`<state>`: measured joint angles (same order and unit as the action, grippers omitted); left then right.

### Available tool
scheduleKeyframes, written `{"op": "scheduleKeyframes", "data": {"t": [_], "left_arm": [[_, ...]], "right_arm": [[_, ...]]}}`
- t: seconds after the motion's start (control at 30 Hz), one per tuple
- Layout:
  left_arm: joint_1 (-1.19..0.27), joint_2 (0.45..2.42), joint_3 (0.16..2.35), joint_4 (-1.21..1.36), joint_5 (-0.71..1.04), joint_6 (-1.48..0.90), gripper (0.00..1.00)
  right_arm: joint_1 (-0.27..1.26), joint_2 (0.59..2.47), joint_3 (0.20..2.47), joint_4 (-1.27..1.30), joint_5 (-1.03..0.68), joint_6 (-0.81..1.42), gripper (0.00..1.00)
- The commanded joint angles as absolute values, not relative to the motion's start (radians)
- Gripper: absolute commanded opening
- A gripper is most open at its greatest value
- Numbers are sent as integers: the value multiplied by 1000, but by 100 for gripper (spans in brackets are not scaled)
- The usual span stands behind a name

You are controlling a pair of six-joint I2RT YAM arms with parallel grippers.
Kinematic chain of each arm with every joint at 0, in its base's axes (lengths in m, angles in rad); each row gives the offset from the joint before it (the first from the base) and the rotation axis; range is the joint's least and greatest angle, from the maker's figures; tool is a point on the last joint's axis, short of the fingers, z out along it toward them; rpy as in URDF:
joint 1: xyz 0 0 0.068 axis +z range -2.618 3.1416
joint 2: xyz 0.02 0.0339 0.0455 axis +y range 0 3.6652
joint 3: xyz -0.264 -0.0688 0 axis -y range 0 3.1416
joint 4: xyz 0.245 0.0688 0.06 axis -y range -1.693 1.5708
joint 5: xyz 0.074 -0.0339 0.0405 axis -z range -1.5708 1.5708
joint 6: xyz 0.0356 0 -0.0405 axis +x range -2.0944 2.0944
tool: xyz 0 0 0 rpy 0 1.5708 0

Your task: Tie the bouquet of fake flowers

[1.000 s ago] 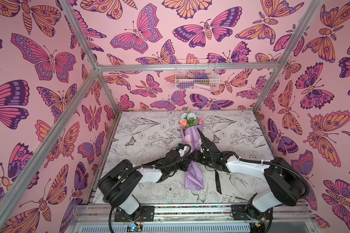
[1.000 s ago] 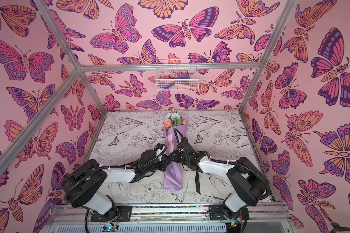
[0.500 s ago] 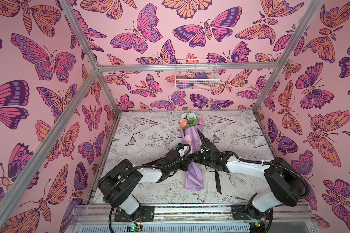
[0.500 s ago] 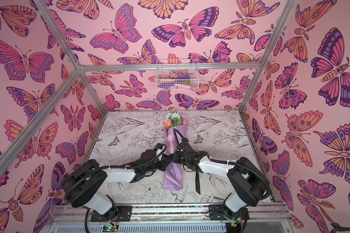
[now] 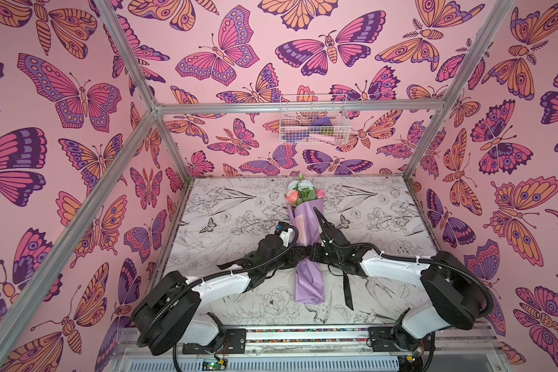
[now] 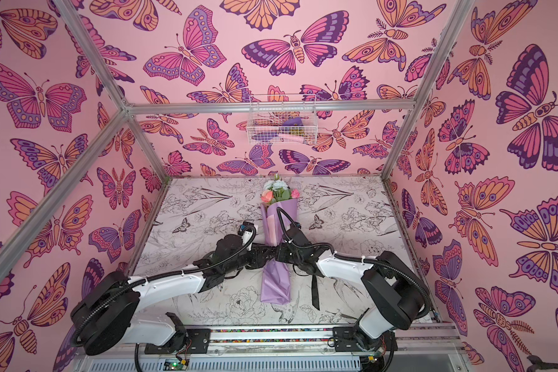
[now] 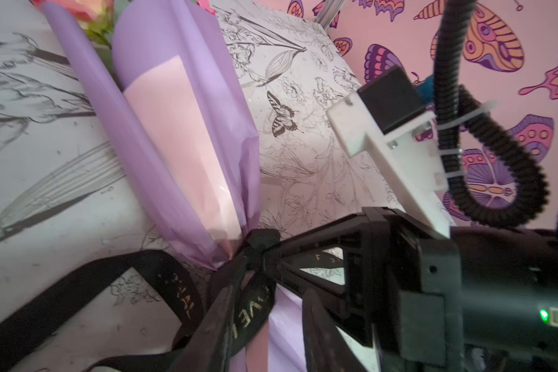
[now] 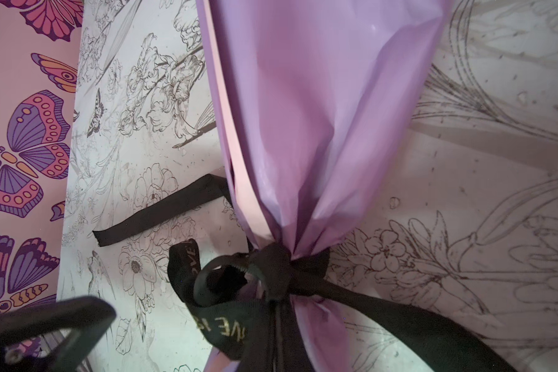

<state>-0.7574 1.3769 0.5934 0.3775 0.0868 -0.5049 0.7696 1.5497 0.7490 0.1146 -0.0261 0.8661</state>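
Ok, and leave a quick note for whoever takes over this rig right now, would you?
Left claw: open, close beside the knot.
Right claw: shut on the black ribbon at the knot.
Wrapped bouquet lies flat mid-table, blooms at the far end.
Done: ribbon knotted around the wrap's waist.
To do: a loose loop shows by the knot; probably cinch it, then release.

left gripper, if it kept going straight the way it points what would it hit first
Probably the black ribbon, whose lettered loop lies just ahead of the left gripper's open fingers; the knot on the bouquet sits right behind it, though depth is unclear.
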Motion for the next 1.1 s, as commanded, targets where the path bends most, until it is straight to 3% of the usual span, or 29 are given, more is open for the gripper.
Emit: {"op": "scheduleKeyframes", "data": {"t": [0.0, 0.4, 0.63, 0.9, 1.07], "left_arm": [[-735, 1394, 674, 167, 38, -416, 39], [-713, 1556, 858, -17, 149, -244, 43], [-711, 1618, 903, -51, 129, -216, 47], [-710, 1679, 952, -51, 124, -216, 33], [-710, 1681, 963, -51, 111, -223, 13]], "right_arm": [[774, 1529, 750, 120, -15, 862, 6], [774, 1528, 747, 136, -29, 867, 6], [774, 1529, 746, 143, -32, 866, 6], [773, 1529, 747, 143, -35, 865, 6], [774, 1532, 749, 139, -37, 862, 6]]}}
